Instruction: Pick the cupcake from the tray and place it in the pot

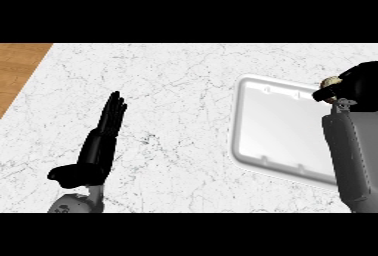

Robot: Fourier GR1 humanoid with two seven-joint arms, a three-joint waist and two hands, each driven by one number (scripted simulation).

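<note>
A white tray (pixel 277 135) lies on the marble counter at the right of the head view. At its far right corner my right hand (pixel 358 85) is curled round the cupcake (pixel 330 81), of which only a small tan part shows past the fingers. The grey right forearm crosses the tray's right edge and hides it. My left hand (pixel 103 135) rests open at the left, fingers straight and pointing away, well apart from the tray. No pot is in view.
The white marble counter (pixel 170 90) fills most of the view. A wooden strip (pixel 18 70) runs beyond the counter's left edge at the top left.
</note>
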